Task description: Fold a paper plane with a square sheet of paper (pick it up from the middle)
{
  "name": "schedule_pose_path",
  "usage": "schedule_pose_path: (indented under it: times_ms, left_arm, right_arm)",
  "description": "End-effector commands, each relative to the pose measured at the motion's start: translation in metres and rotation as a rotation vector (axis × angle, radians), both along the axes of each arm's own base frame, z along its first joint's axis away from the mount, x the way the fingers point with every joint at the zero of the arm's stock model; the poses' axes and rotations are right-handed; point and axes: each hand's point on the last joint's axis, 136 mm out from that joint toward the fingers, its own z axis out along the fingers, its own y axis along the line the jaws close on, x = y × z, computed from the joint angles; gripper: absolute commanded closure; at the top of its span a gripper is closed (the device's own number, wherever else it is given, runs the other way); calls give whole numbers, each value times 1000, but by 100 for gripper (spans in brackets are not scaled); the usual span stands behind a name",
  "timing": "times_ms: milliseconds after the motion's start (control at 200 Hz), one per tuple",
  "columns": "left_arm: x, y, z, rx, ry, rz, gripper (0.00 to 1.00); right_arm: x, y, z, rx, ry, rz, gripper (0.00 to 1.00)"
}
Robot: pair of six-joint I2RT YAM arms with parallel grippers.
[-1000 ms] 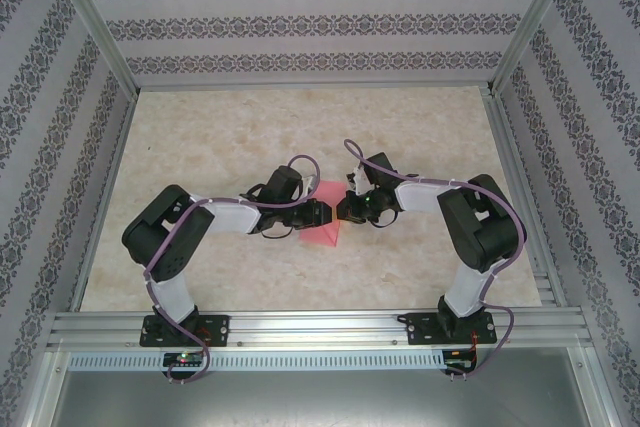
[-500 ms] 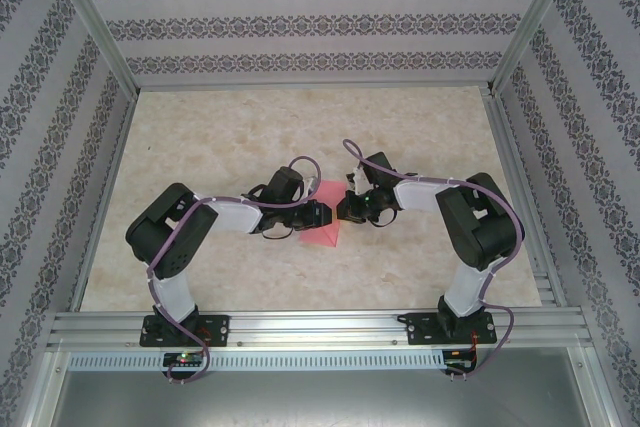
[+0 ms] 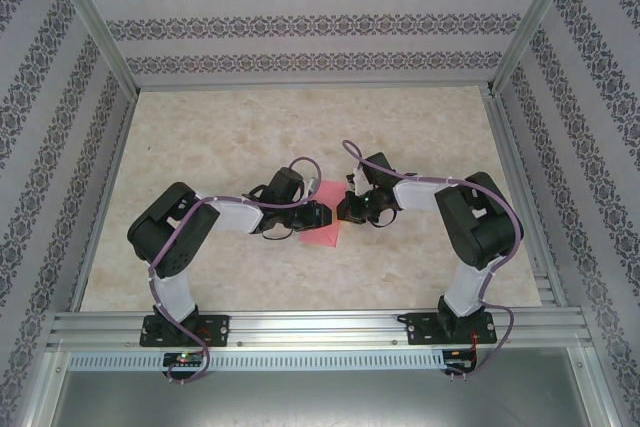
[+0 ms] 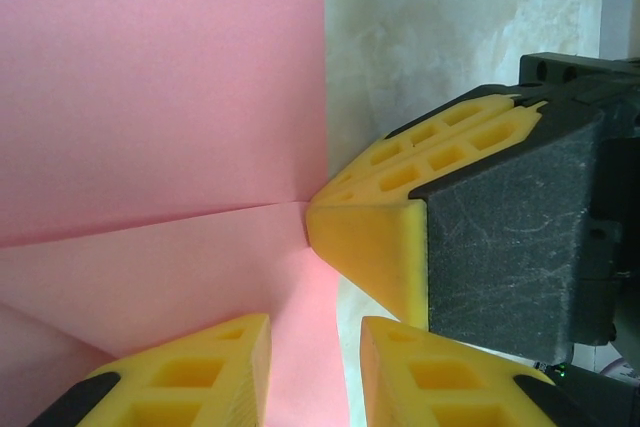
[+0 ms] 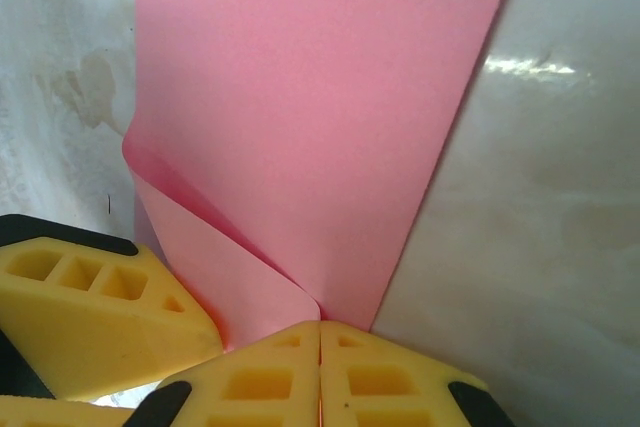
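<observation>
The square sheet of paper [image 3: 322, 235] is pink and partly folded, lying on the table between my two grippers. In the left wrist view the paper [image 4: 160, 97] shows a crease running to its right edge. My left gripper [image 4: 315, 372] stands open, straddling that edge, with the paper lying flat below the gap. My right gripper [image 5: 320, 347] is shut, its tips set on the paper [image 5: 320, 97] where a raised flap ends. From above, the left gripper [image 3: 328, 215] and right gripper [image 3: 343, 209] almost touch, tip to tip.
The marble-patterned tabletop [image 3: 230, 137] spreads to the back and to both sides of the arms. Patterned walls and aluminium posts enclose it. A metal rail [image 3: 320, 327] runs along the near edge, by the arm bases.
The left arm's elbow has shifted very slightly to the right. The grippers and the paper stay where they were.
</observation>
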Motion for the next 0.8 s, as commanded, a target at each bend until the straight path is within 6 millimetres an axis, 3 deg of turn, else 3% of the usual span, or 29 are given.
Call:
schedule_pose_path:
  times_ms: [0,350,609,794]
  left_arm:
    - [0,-7,0,-7,10,-9,69]
    - [-2,-2,-10,31,40,11,70]
    - [-5,8,-19,87,65,34,71]
    - [-5,9,-23,98,77,44,72]
  right_arm:
    - [7,2,-2,-17,-21,9,92]
    - [8,-1,-1,-23,-16,-2,91]
    - [18,-16,33,-14,-96,-72,80]
    - [7,-5,32,17,-81,-11,83]
